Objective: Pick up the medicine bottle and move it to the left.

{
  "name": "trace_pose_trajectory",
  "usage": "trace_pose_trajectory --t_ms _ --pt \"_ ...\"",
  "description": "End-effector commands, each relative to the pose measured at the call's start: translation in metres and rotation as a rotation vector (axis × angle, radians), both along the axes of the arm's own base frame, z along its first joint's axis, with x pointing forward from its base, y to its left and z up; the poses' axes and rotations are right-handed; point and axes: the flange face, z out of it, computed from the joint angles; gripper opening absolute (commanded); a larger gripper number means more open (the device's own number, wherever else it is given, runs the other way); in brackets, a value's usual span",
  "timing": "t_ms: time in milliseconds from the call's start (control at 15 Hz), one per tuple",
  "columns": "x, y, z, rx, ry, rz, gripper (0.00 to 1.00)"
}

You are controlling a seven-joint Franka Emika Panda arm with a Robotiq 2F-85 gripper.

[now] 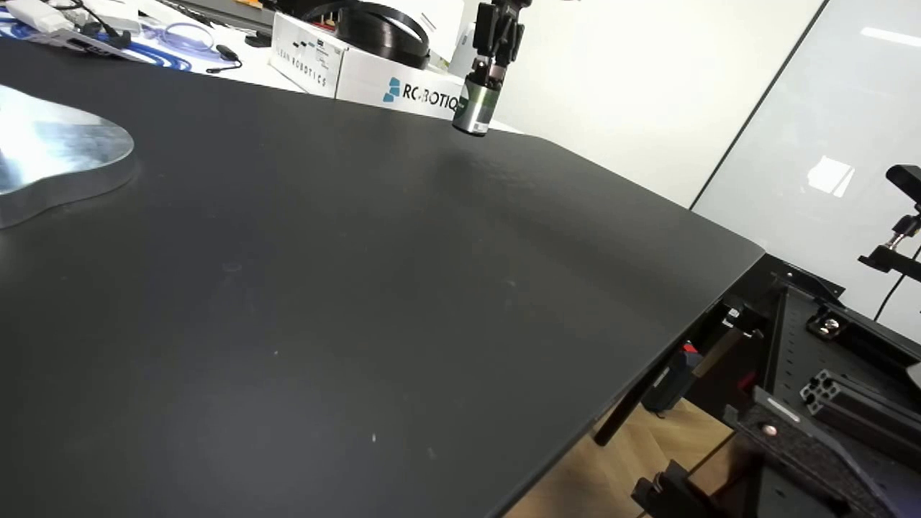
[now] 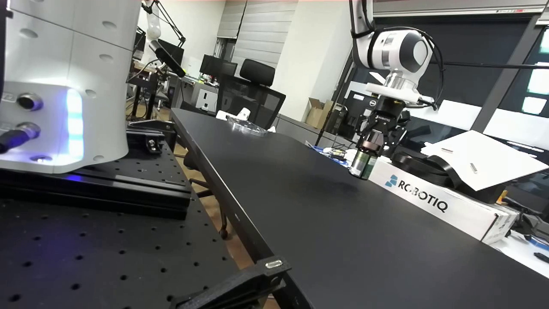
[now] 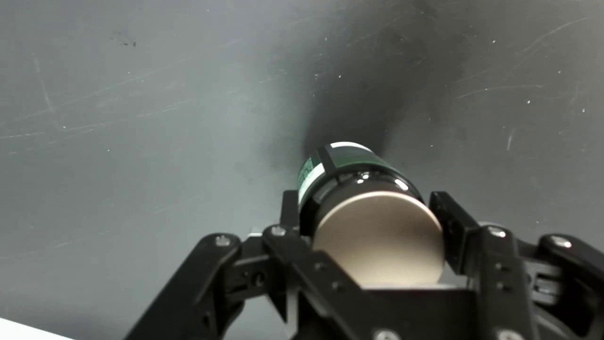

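Observation:
The medicine bottle has a silvery-white and green label, a dark shoulder and a tan cap. It shows in both exterior views (image 1: 475, 108) (image 2: 363, 164), near the far edge of the black table (image 1: 345, 288). My gripper (image 1: 493, 61) points down with its fingers on either side of the bottle's top; it also shows in an exterior view (image 2: 377, 133). In the wrist view the bottle's cap (image 3: 380, 236) sits between the two fingers of the gripper (image 3: 368, 212). The gripper is shut on the bottle. The bottle is slightly tilted and appears raised, with a shadow on the table.
A white box with ROBOTIQ lettering (image 2: 433, 199) stands along the far table edge, close behind the bottle. A shiny transparent object (image 1: 65, 144) lies on the table; it also shows in an exterior view (image 2: 248, 126). Cables (image 1: 173, 43) lie beyond the table.

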Motion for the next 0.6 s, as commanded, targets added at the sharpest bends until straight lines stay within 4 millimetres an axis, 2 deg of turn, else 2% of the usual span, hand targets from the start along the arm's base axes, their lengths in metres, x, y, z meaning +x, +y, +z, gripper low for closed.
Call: trace_pose_trajectory --t_ms 0,533 --pt "0.009 -0.001 -0.005 0.005 -0.019 0.009 0.44" --pt "0.009 -0.003 -0.025 0.015 -0.023 0.017 0.44"
